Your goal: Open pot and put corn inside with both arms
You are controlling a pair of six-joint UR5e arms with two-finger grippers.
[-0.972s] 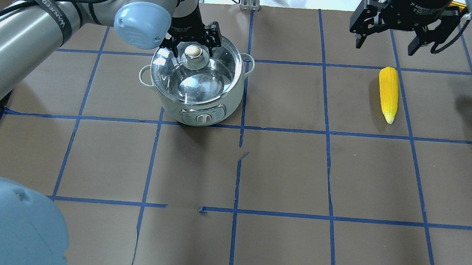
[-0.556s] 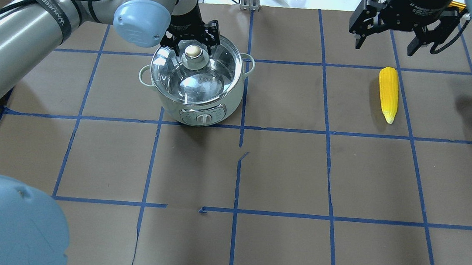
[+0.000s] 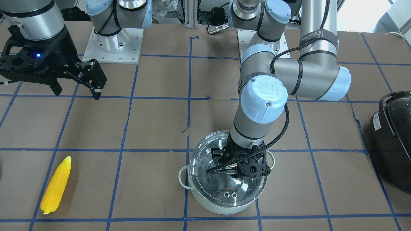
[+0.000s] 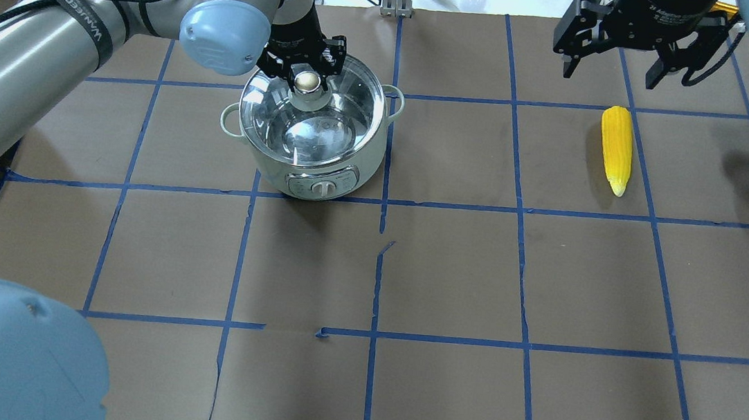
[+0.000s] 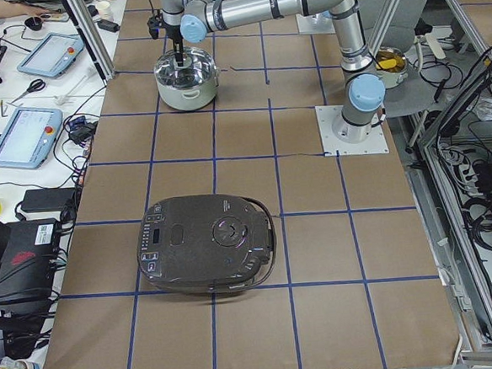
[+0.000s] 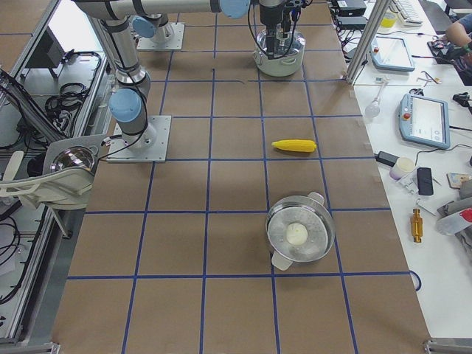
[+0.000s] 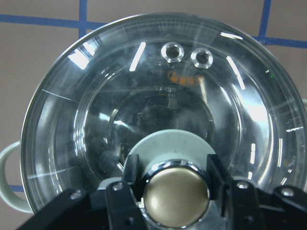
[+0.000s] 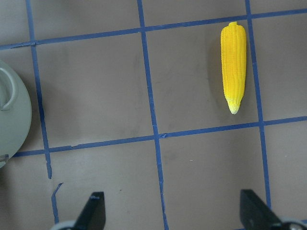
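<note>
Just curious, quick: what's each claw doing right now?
Left gripper: closed on the lid knob.
Right gripper: open, holding nothing.

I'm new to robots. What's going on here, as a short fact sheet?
Pot: mint-green, glass lid on
Left pincer: closed on the lid knob
Corn: lying flat, untouched
Right pincer: open, in the air, apart from the corn
Also there: black cooker, second steel pot
</note>
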